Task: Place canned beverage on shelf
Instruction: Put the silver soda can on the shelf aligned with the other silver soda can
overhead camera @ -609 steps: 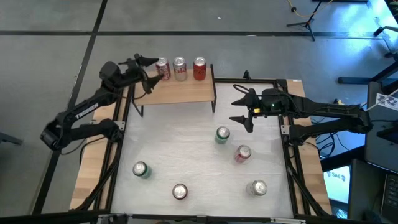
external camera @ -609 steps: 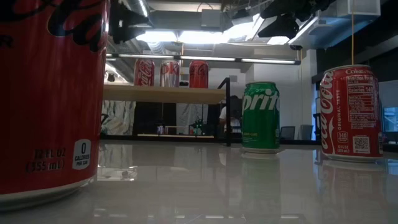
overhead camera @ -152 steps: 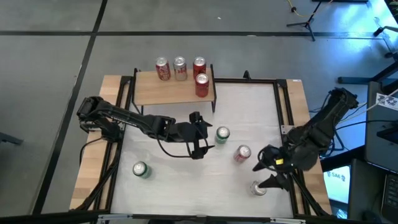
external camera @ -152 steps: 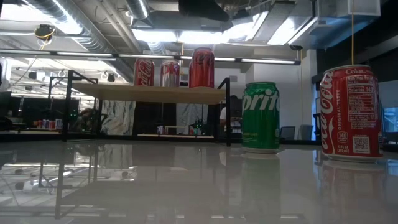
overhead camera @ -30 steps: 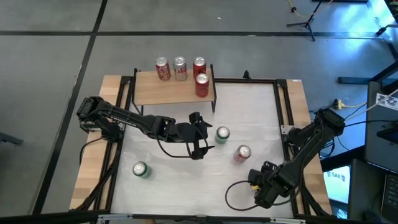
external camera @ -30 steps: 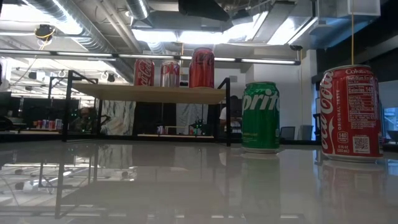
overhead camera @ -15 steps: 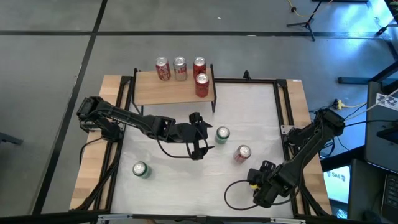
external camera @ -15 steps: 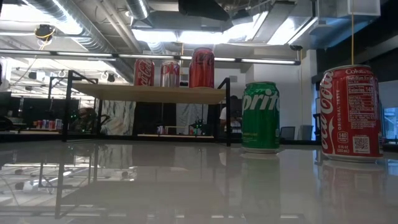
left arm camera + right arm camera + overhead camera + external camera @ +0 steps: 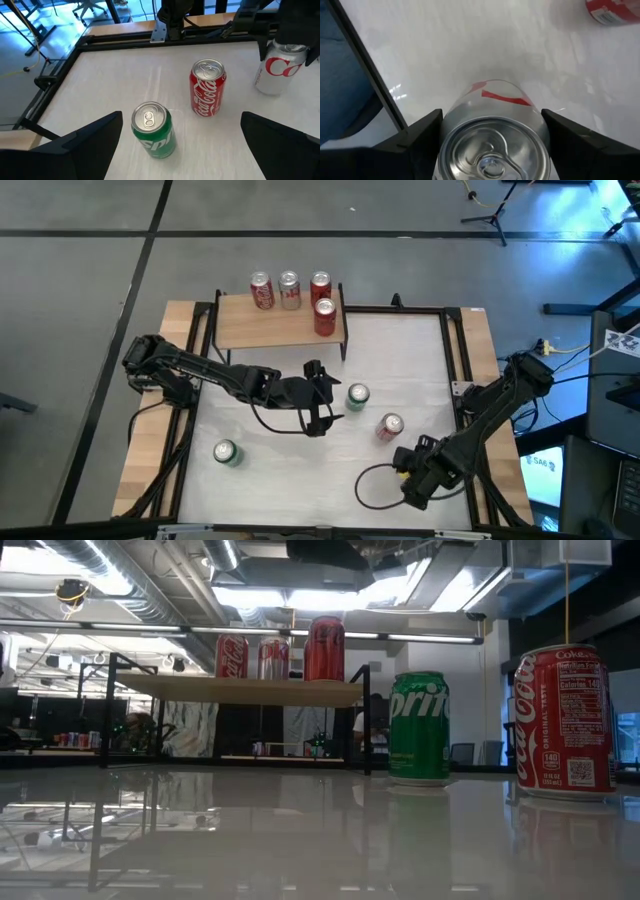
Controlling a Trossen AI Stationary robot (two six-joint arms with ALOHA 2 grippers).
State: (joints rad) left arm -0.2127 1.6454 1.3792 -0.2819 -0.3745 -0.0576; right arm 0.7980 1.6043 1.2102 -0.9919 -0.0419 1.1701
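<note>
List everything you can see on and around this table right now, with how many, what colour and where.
Shelf: one, light wood on black legs, far side of the table.
Cans on the shelf: four; red, silver and red in a back row, one more red in front at the right end.
Green cans: two on the tabletop, one mid-table, one near the left front.
Red can: one, on the tabletop right of centre.
Silver can: one, with red marking, held in the right gripper.
Table: one, white top.
Left gripper: open, beside the mid-table green can.
Right gripper: front right, shut on the silver can.
</note>
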